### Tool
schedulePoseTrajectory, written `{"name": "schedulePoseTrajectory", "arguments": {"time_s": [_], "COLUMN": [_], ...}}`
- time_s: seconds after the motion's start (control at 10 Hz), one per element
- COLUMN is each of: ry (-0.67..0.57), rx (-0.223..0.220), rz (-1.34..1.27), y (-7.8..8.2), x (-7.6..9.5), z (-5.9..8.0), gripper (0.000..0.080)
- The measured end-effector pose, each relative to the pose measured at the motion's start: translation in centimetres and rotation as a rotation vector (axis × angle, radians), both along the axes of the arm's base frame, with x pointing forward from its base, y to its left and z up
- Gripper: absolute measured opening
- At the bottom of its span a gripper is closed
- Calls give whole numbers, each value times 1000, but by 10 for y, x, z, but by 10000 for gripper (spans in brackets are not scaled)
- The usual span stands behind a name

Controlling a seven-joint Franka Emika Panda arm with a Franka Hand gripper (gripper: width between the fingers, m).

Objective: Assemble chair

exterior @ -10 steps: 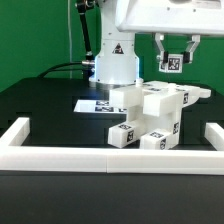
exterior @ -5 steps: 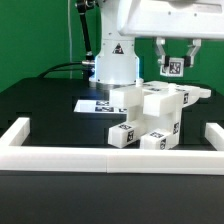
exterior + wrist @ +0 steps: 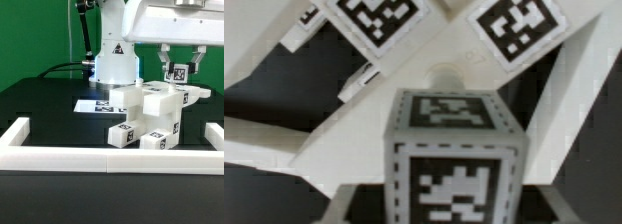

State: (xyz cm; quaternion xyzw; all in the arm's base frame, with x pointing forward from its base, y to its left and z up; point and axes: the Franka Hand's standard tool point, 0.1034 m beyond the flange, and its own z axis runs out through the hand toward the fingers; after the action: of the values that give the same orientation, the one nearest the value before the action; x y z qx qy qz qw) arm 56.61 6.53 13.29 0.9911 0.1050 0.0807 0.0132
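- table [image 3: 40,110]: black, flat. White border rail [image 3: 110,160] runs across the front, ends turned up.
- chair [image 3: 147,118]: part-built, a stepped cluster of white tagged blocks, mid-table just behind the rail. The marker board [image 3: 88,103] lies flat behind it, partly hidden. Judged rigid plastic, light, smooth-faced, prob. slippery. No clamp seen, so a knock could shove the whole cluster.
- loose block [image 3: 180,73]: small white piece w/ tag, up in the air over the chair's side twd the exterior view's right, apart from it.
- gripper [image 3: 181,70]: fingers clenched on opposite sides of the loose block, grasping it.
- handling, my read: block stiff, light, no give. Best hold is the flat parallel faces, high up, so the lower end stays free to seat. Slick faces mean it may twist in the grip if pushed off-axis.
- exterior view only: block's height over the chair, plus rail, board and arm base. Line-up w/ the joint not readable.
- wrist view only: looks along the loose block [image 3: 446,150], tagged faces filling the frame, chair panels [image 3: 375,20] beyond it. Gives sideways line-up but no height. Blurry; fingers visible at the bottom, either side of the block.
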Motion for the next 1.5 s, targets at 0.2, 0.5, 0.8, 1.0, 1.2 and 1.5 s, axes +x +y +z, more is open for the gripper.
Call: {"name": "schedulePoseTrajectory", "arguments": {"time_s": [0.2, 0.5, 0.8, 1.0, 1.2, 1.5], "ry": [5, 6, -5, -4, 1, 7], "rx": [-1, -1, -2, -3, -2, -5], "rz": [-1, -3, -3, -3, -5, -3], "y": [-1, -1, -1, -1, -1, -2], "x": [-3, -3, -2, -4, -8, -10], "z": [-3, -3, -3, -5, -7, -9], "gripper": [287, 287, 287, 287, 287, 287]}}
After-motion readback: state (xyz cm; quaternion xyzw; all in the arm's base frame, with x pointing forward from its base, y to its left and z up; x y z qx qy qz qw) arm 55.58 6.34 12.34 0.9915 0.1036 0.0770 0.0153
